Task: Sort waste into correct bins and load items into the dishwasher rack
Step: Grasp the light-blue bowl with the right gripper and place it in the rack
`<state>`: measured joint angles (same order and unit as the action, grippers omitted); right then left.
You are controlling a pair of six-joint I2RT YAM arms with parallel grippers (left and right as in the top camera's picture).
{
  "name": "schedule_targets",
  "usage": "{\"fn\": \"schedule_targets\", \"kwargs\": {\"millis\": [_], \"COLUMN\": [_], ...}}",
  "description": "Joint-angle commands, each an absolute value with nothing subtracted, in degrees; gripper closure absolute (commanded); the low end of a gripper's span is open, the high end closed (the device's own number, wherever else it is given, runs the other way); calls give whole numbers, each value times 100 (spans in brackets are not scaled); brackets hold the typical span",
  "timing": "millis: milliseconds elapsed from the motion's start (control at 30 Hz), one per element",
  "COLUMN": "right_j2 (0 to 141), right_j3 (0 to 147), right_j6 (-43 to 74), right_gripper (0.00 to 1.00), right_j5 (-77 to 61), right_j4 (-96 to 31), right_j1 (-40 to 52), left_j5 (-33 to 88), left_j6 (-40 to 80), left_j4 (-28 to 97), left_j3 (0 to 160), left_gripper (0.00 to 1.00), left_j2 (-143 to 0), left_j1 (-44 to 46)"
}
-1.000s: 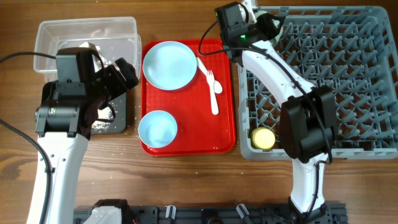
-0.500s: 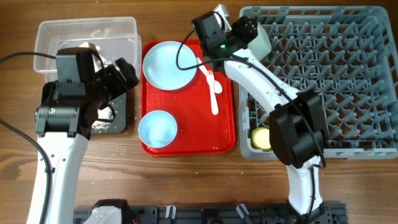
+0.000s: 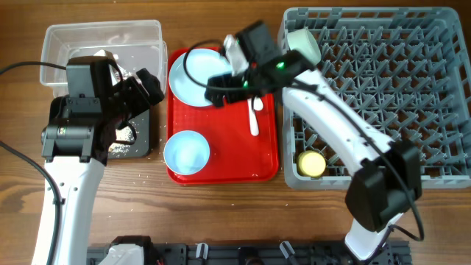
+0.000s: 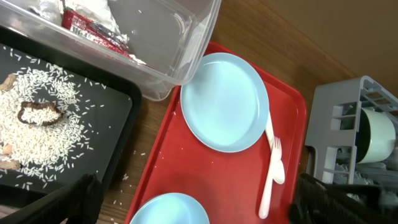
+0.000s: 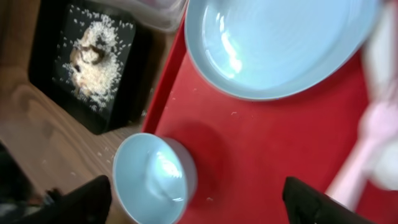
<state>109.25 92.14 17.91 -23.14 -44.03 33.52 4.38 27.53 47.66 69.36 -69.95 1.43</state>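
The light blue plate and light blue bowl sit on the red tray, with the white fork and spoon beside the plate. My right gripper hangs open and empty above the plate's near right edge. In the right wrist view the plate and bowl lie below it. The pale green bowl and yellow cup are in the grey rack. My left gripper is open over the black tray, which holds food scraps. The red wrapper lies in the clear tub.
The red serving tray lies between the bins and the rack. Loose rice grains are scattered on the wood near the black tray's front. The right arm stretches across the rack's left edge.
My right arm has swung left from the rack's far left corner to above the red tray. The pale green bowl stays in the rack. The left arm has not moved.
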Motion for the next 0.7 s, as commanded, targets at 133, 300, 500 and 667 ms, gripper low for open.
{"fn": "schedule_targets", "kwargs": {"millis": [133, 300, 500, 667], "right_j2": [11192, 11620, 11644, 11555], "right_j3": [7625, 7627, 7629, 7830], "right_j6": [3415, 3470, 3472, 3557], "right_gripper": [37, 62, 69, 96], "right_j5": [-2663, -2910, -2877, -2845], "right_j4": [-3494, -3382, -3221, -3485], "right_j1": [3959, 3970, 4064, 3771], "left_j5": [401, 401, 401, 401], "left_j6": [2746, 2746, 2746, 2744], "left_j4": [4764, 4764, 4764, 4764], "left_j3": [6912, 6912, 6912, 6912], "left_gripper": [0, 0, 0, 0], "left_j2": [-7019, -7019, -7019, -7019], "left_j1": [110, 110, 110, 110]}}
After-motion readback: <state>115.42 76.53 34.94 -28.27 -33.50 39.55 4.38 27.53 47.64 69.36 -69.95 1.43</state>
